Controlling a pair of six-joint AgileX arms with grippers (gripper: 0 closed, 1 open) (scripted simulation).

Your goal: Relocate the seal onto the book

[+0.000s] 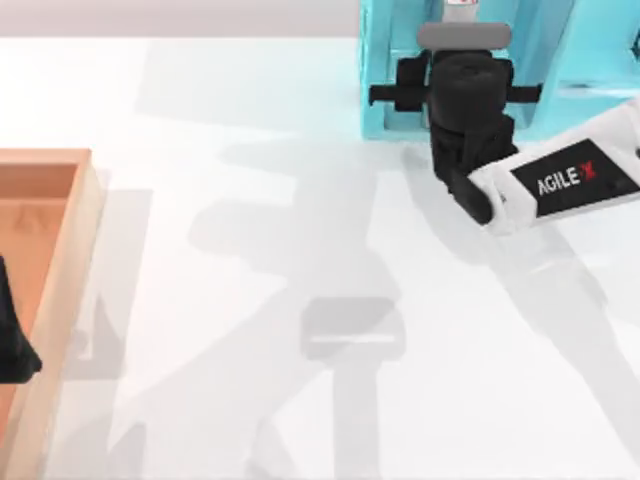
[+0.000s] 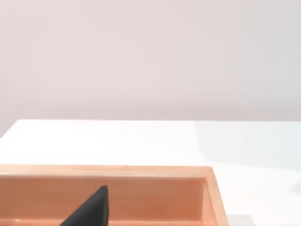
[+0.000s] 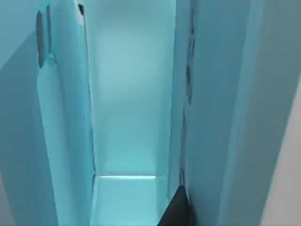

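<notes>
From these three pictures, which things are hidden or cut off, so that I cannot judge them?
- Top view: the right arm's wrist covers the right tool at the light-blue shelf, so its finger state is unclear.
- Top view: a small red-and-white object above the wrist is cut by the edge; its identity is unclear.
- Top view: the left tool over the wooden tray is cut by the edge.
- Right wrist view: shelf walls surround the camera; what the tool holds is hidden.

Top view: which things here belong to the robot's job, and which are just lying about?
Belonging to the job:
- right gripper, up at the tall light-blue shelf unit, facing into a compartment

Just lying about:
- shallow light-wood tray, at the left edge
- left gripper, parked over that tray
</notes>
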